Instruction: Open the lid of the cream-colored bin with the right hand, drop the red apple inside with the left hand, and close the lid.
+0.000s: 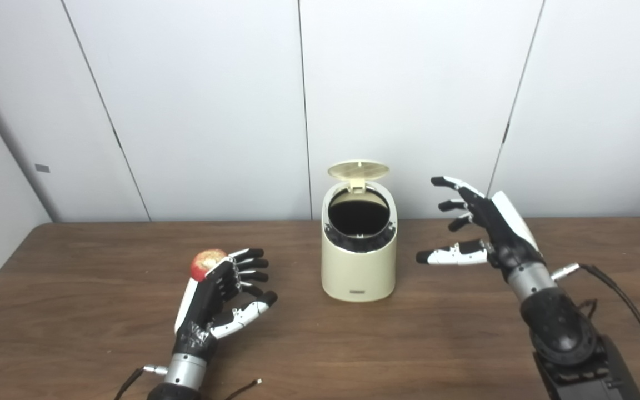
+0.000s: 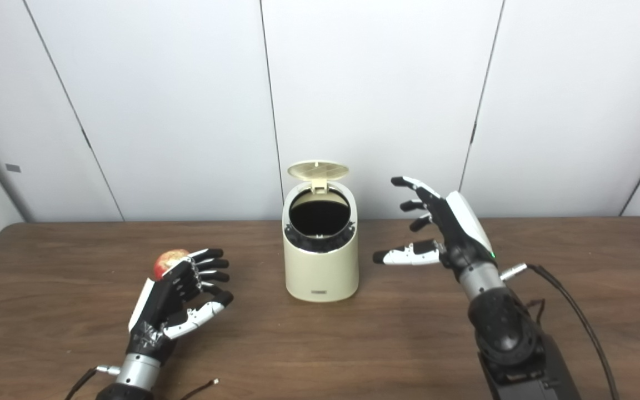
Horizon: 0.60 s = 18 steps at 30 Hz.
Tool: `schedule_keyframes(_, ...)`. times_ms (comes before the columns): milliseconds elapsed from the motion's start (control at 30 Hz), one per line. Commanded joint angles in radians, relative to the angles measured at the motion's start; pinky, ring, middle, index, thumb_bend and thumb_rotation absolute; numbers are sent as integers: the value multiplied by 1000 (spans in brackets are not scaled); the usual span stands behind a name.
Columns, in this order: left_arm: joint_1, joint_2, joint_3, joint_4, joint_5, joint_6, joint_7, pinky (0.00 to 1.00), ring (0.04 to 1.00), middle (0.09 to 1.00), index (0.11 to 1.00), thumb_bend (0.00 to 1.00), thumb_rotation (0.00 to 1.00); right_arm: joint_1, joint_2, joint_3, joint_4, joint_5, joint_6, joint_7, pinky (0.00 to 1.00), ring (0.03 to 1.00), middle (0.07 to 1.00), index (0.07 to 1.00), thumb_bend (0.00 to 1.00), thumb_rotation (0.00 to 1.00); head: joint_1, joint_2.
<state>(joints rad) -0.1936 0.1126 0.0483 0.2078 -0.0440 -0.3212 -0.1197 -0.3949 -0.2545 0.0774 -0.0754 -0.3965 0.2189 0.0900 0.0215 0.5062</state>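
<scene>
Two hands flank the bin [image 1: 359, 261] in the left eye view: its lid [image 1: 358, 169] stands open, ready to receive, while the right hand [image 1: 478, 228] hovers empty beside it, fingers spread. In the right eye view the left hand [image 2: 178, 294], fingers apart, waits just in front of the apple [image 2: 168, 261]; whether they touch I cannot tell. Brown wooden table [image 2: 320, 344], white panelled wall [image 2: 186, 111].

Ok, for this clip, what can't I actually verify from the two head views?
- Red apple: both views, partly hidden behind the left hand; whether the fingers touch it is unclear.
- Bin interior: both views, too dark to see contents.
- Small label low on the bin's front: too small to read.
- Right hand: open beside the bin, apart from the raised lid; its palm faces away.
</scene>
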Motion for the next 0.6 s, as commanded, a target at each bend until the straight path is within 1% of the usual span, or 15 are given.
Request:
schedule_keyframes(0,23,-14,-8,21,-9,-5,4,531,649,715,761,690,141,-7,-19,-14,-50,20,-70,-15,587,754,851,834,753,190,0,1)
schedule_keyframes(100,22,-13,-8,21,-11,-7,2,530,650,716,761,683,138,55,-25,-13,-67,43,-114,-11,566,739,840,844,756,222,5,1)
schedule_keyframes(133,22,-13,-8,20,-11,-7,2,530,650,714,759,690,140,76,-23,-14,-71,55,-131,-11,563,733,839,848,749,216,5,1)
schedule_keyframes(233,23,-13,-8,17,-6,-12,6,530,647,711,757,694,143,119,-14,-23,-50,96,-193,-20,596,735,837,845,762,151,15,2)
schedule_keyframes(300,26,-14,-6,3,-3,-5,11,532,651,714,758,686,145,137,-8,-30,-29,117,-227,-24,611,743,845,849,766,146,31,1)
schedule_keyframes(400,28,-16,-1,-29,22,-7,32,524,647,711,761,670,125,160,-6,-32,-18,138,-233,-12,613,769,875,866,757,142,52,-3)
schedule_keyframes(500,29,-17,3,-90,95,-31,76,539,634,695,748,664,42,175,-12,-34,-16,151,-233,-5,612,780,886,871,756,114,83,-5)
schedule_keyframes(567,25,-17,17,-144,156,-39,120,532,621,686,735,659,40,185,-17,-34,-13,150,-240,-7,635,786,887,870,754,112,98,-5)
